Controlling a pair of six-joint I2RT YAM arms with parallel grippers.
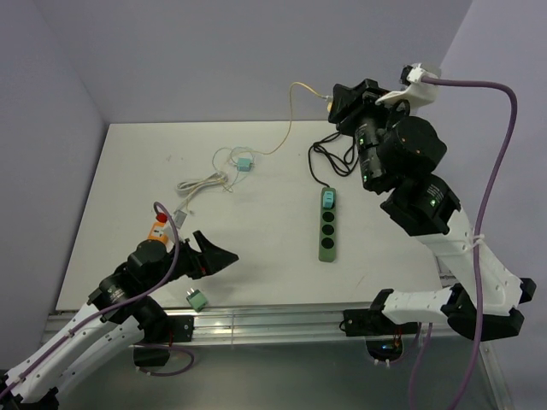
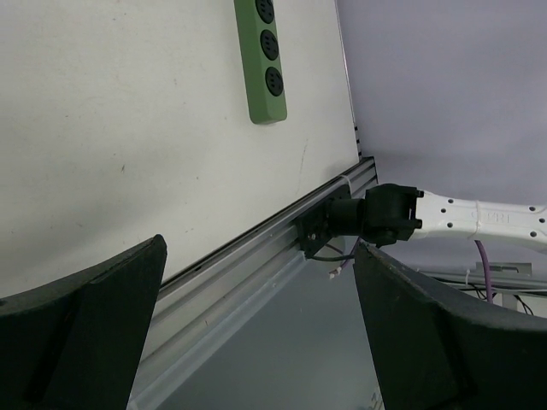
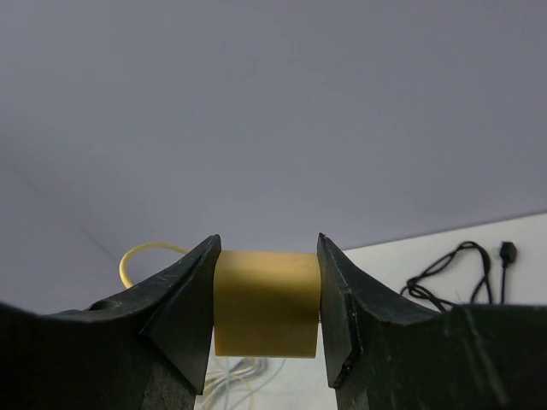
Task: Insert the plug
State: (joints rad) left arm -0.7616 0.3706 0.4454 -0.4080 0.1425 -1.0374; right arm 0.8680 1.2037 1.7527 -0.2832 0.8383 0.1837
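**Item 1, yellow plug** (image 3: 266, 312). A small, blocky, mustard-coloured body with smooth faces and rounded upper corners. Its prongs cannot be seen from the wrist view. It is held up in the air beyond the far end of the power strip (image 1: 326, 229), well apart from it. The right arm's jaws are clamped on its two flat sides, presumably so the mating face is free to meet a socket. Its thin yellow cord (image 1: 289, 120) loops down slack to the bench (image 1: 145, 171) left of the strip, so it should not drag on the carry.

**Item 2, power strip.** Green, lying flat, with its long axis running away from the arms. A teal plug (image 1: 327, 199) fills the far socket. The three dark sockets nearer the arms are free, and any of them looks a likely target.

**Item 3, left arm's jaws.** Wide apart and holding nothing, low over the bench to the left of the strip's near end. They are probably parked out of the way, or waiting to steady the strip.

**Item 4, sundries.**
- A black cable (image 1: 329, 158) lies just past the strip's far end.
- A white cable (image 1: 203, 182) is coiled well to the strip's left.
- A small green adapter (image 1: 197, 299) sits left of the strip's near end, by the bench edge.
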